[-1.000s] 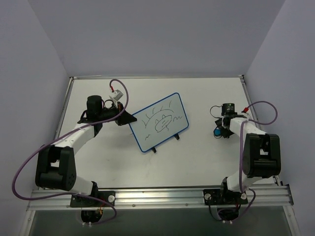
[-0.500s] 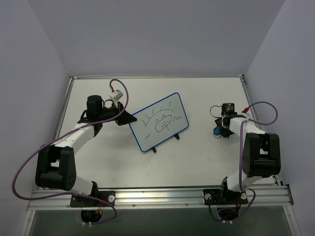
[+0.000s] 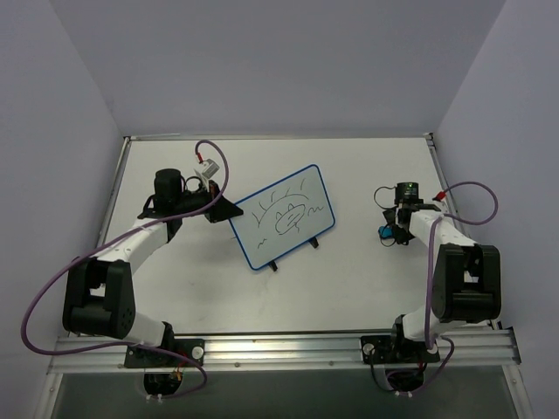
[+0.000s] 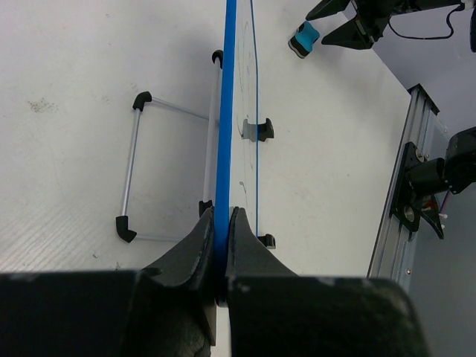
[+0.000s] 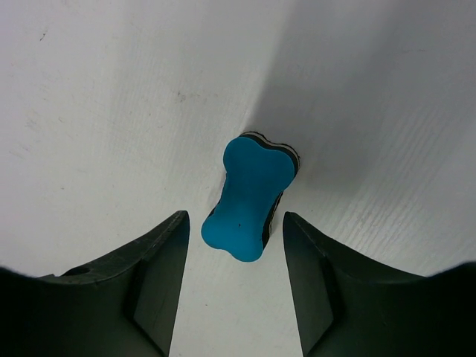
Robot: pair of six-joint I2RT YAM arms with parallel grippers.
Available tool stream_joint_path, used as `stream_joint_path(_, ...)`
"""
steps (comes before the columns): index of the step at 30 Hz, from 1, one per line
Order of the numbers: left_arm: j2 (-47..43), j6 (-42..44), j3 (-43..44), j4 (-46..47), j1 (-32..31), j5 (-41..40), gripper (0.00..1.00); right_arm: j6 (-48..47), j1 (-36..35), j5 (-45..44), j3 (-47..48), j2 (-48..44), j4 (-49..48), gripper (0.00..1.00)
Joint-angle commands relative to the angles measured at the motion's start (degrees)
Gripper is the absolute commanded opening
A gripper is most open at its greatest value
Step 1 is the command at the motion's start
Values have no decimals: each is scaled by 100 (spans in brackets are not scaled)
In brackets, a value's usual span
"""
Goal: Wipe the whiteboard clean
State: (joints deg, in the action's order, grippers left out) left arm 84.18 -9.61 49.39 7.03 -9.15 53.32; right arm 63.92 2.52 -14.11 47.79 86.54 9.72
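Observation:
The whiteboard (image 3: 285, 216) has a blue frame and black marker doodles and stands tilted at the table's middle. My left gripper (image 3: 229, 212) is shut on its left edge; the left wrist view shows the blue frame (image 4: 225, 119) edge-on between the closed jaws of the left gripper (image 4: 221, 223). A small blue bone-shaped eraser (image 5: 251, 198) lies on the table at the right (image 3: 385, 233). My right gripper (image 5: 234, 230) is open, its fingers either side of the eraser's near end without touching it; it also shows in the top view (image 3: 390, 233).
The board's wire stand with black feet (image 4: 134, 171) rests on the table behind it. An aluminium rail (image 3: 288, 347) runs along the near edge. Purple walls close in the left, back and right sides.
The right arm has shifted slightly, its elbow swinging a little to the right. The left arm and the whiteboard have not moved.

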Motion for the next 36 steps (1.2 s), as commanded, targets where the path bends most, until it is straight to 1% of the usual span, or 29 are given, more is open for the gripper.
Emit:
stream_joint_path(1, 81, 1321, 45, 36, 27, -1236, 2, 322, -68, -145, 64, 73, 215, 49)
stream_joint_path(4, 81, 1321, 45, 36, 27, -1236, 2, 463, -68, -189, -15, 99, 119, 48)
stream_joint_path(10, 63, 1330, 36, 27, 27, -1263, 2, 455, -68, -136, 73, 459, 74, 48)
stream_joint_path(14, 63, 1339, 36, 18, 27, -1263, 2, 498, -68, -119, -24, 504, -13, 47)
stream_joint_path(23, 63, 1347, 45, 1, 27, -1263, 2, 472, -59, -233, -33, 469, -14, 40)
stream_joint_path(26, 63, 1356, 45, -8, 27, -1254, 2, 455, -50, -241, -15, 486, -14, 34)
stream_joint_path(29, 63, 1356, 45, -17, 27, -1263, 2, 411, -50, -224, -7, 522, -31, 20)
stream_joint_path(31, 72, 1365, 54, -26, 18, -1271, 2, 288, -68, -233, 28, 452, -22, 9)
stream_joint_path(32, 63, 1365, 54, -26, 18, -1271, 2, 192, -85, -259, 46, 390, -31, 8)
stream_joint_path(33, 63, 1374, 54, -26, 18, -1271, 2, -61, -112, -346, 72, 329, -22, 1)
stream_joint_path(36, 81, 1382, 62, -61, 18, -1263, 2, -616, -217, -635, 213, -22, 21, 0)
